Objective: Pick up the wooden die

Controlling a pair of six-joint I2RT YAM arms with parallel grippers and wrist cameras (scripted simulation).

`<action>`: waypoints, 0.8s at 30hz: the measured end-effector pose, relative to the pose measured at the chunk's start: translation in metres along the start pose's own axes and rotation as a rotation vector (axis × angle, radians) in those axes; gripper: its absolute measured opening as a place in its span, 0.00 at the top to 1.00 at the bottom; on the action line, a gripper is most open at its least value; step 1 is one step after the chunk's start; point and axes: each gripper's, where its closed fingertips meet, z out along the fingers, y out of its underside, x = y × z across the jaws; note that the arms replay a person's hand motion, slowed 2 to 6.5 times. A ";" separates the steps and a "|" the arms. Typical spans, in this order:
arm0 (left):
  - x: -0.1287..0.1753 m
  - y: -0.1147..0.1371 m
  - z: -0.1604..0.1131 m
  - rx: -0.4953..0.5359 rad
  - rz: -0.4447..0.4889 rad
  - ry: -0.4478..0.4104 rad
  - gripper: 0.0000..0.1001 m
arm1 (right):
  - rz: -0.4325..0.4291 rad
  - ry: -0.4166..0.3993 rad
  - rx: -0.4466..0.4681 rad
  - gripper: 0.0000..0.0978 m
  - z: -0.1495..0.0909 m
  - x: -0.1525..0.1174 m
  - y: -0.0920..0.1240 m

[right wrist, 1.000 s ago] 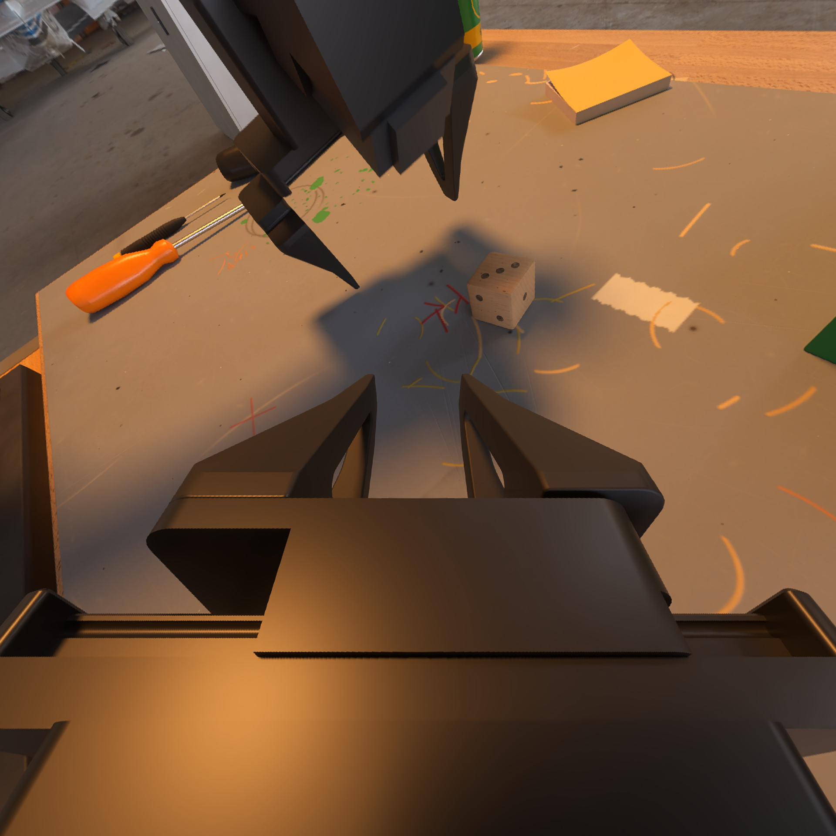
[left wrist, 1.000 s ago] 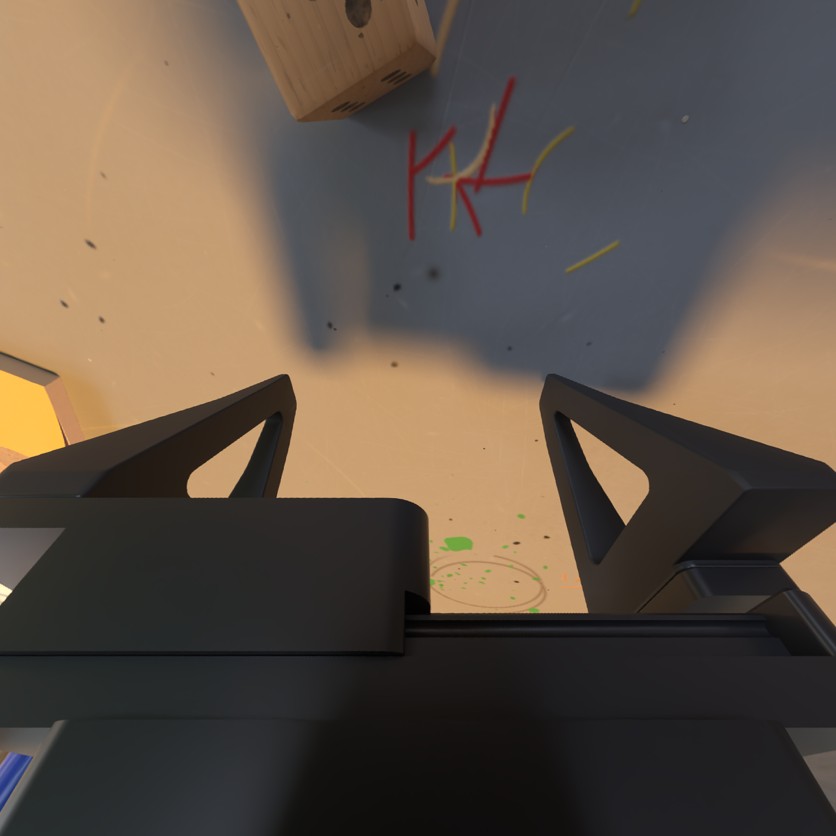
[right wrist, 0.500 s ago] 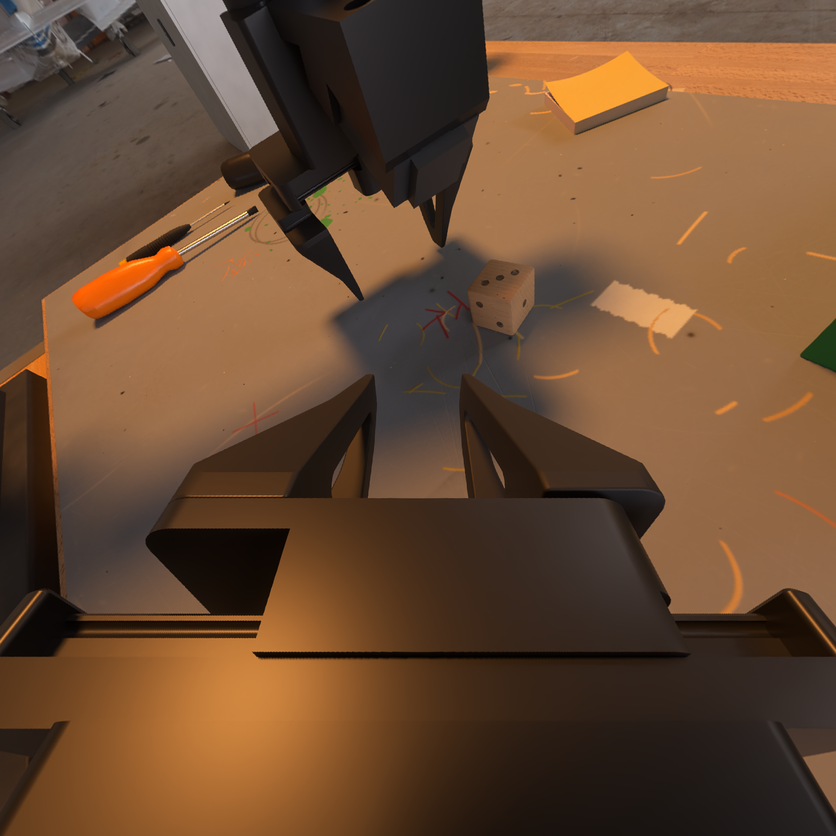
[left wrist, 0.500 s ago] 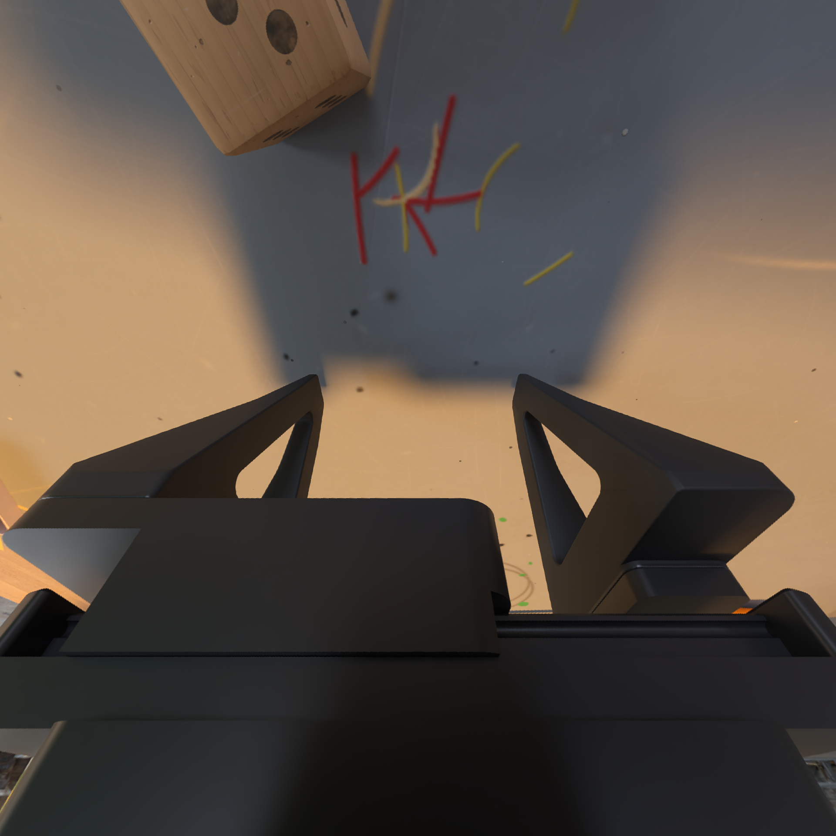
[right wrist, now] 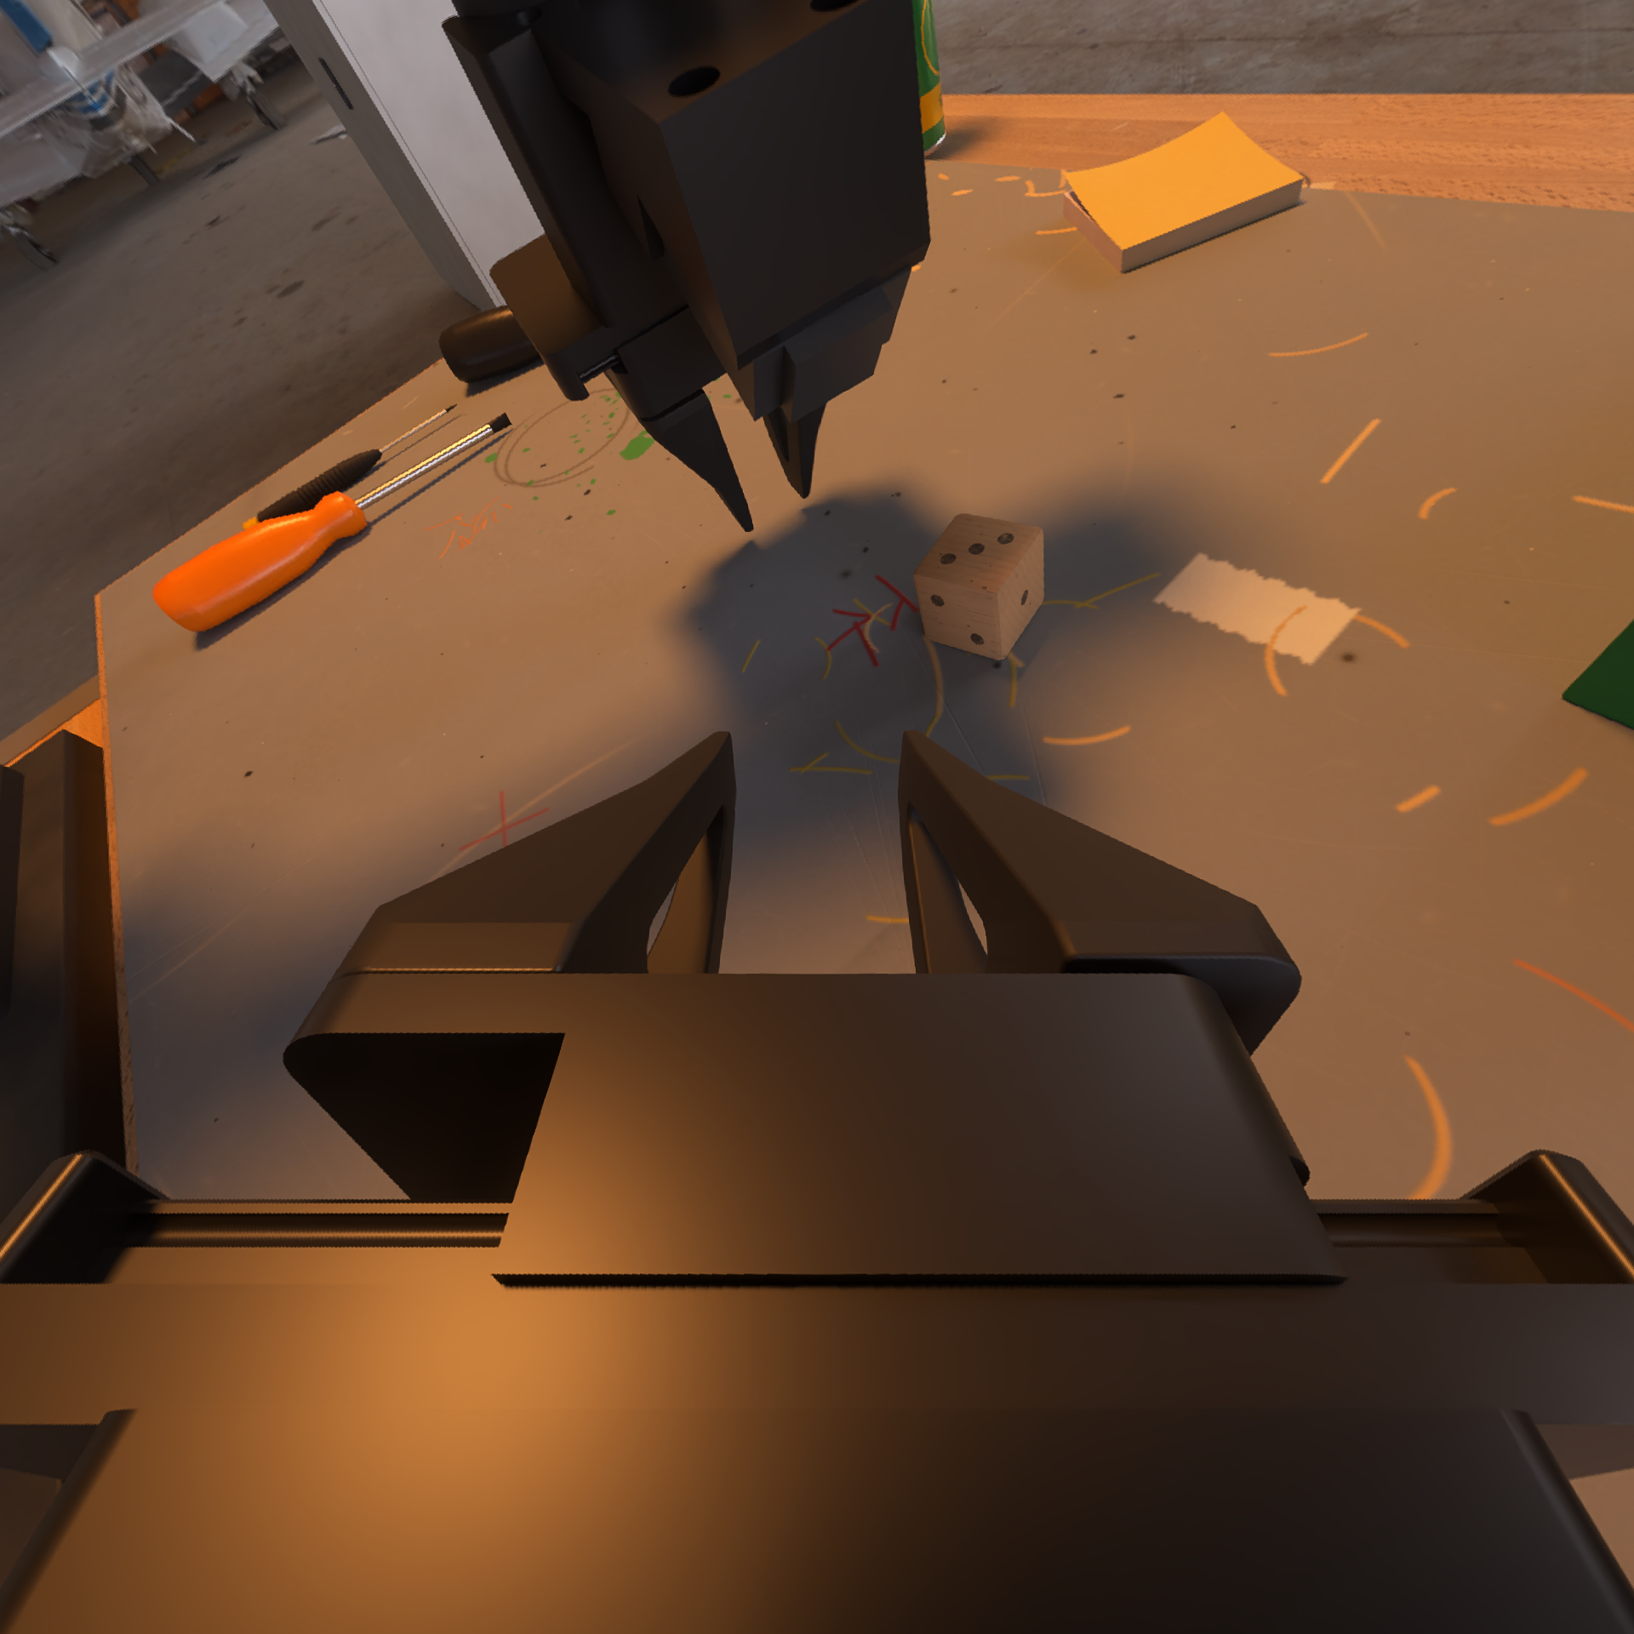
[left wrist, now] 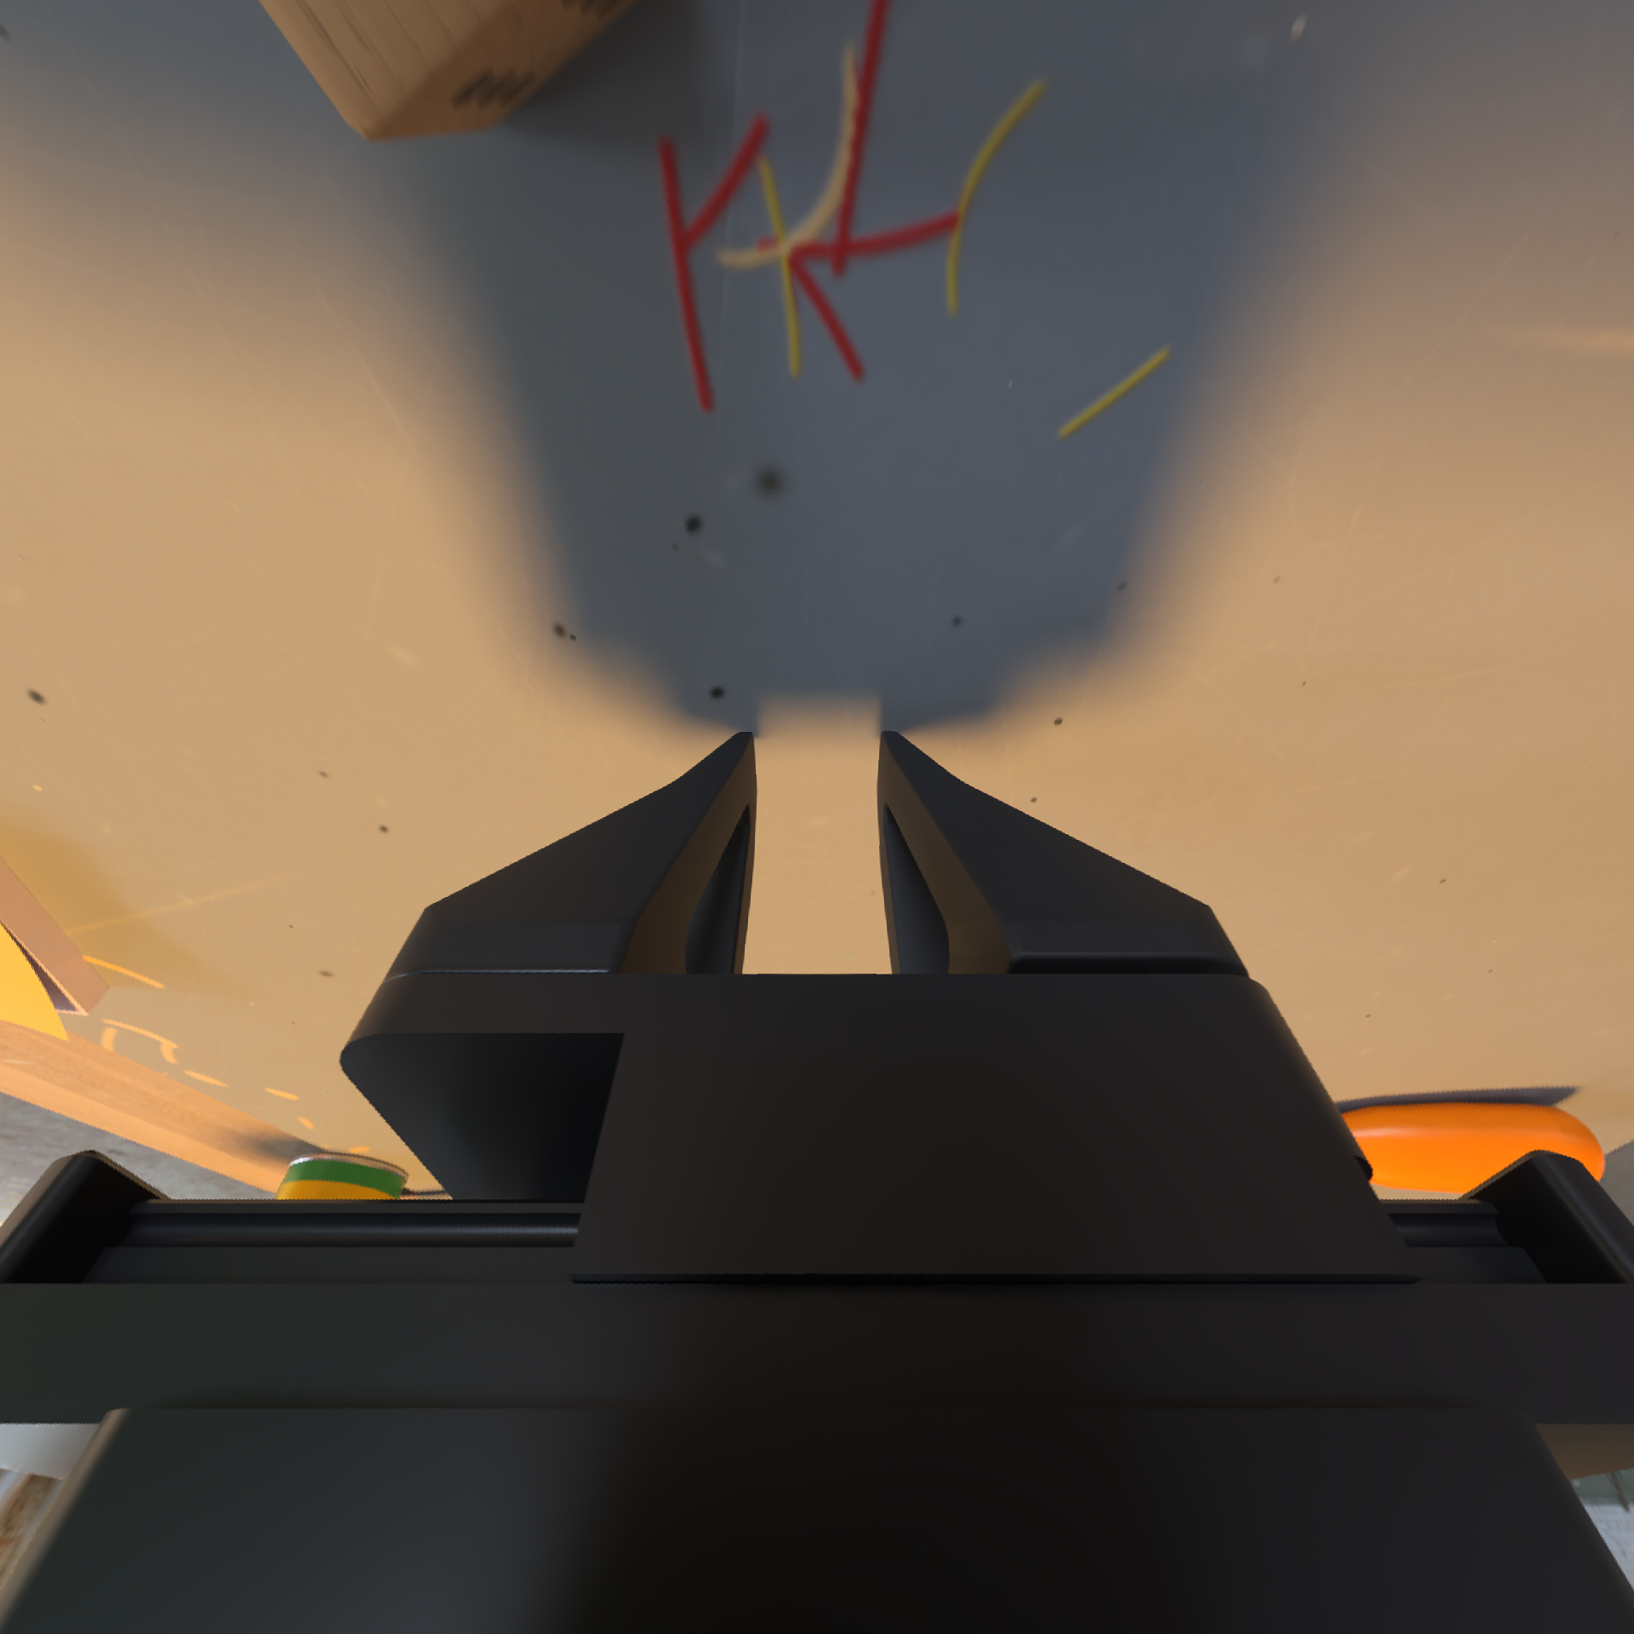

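Observation:
The wooden die point(right wrist: 977, 584) rests on the tan mat, with dark pips on its faces. In the left wrist view only its lower corner point(left wrist: 442, 62) shows at the top left edge. My left gripper point(left wrist: 818, 738) hangs tips-down over the mat, left of the die and apart from it. Its fingers are drawn together to a narrow gap with nothing between them. It also shows in the right wrist view point(right wrist: 774, 508). My right gripper point(right wrist: 815, 738) is nearer the mat's front, its fingers close together and empty. It points toward the red marks point(right wrist: 862, 623) beside the die.
An orange screwdriver point(right wrist: 256, 561) and a thin black one point(right wrist: 327, 482) lie at the mat's left. A yellow note pad point(right wrist: 1180, 190) and a green-yellow can point(right wrist: 928, 80) stand at the back. A white paper strip point(right wrist: 1256, 606) and a green sheet corner point(right wrist: 1605, 681) lie right of the die.
My left gripper's fingers have closed from wide open to a narrow gap on nothing, and it has dropped lower beside the die. The die and my right gripper have not moved.

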 end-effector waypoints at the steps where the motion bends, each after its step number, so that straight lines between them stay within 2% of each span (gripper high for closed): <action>1: 0.000 0.003 0.000 -0.013 0.002 0.000 0.78 | 0.001 -0.001 0.001 0.68 0.000 0.000 0.000; 5: -0.001 0.015 0.001 -0.067 0.003 -0.006 0.82 | 0.004 -0.003 0.002 0.68 0.000 0.000 0.000; 11: -0.009 0.028 0.004 -0.118 0.004 -0.042 0.81 | 0.005 -0.005 0.002 0.68 0.000 0.000 0.000; 18: -0.012 0.029 -0.001 -0.118 -0.004 -0.061 0.64 | 0.005 -0.006 0.004 0.67 0.000 0.000 -0.001; 24: -0.016 0.022 -0.017 -0.052 -0.049 -0.076 0.45 | 0.006 -0.007 0.005 0.67 0.000 0.000 -0.001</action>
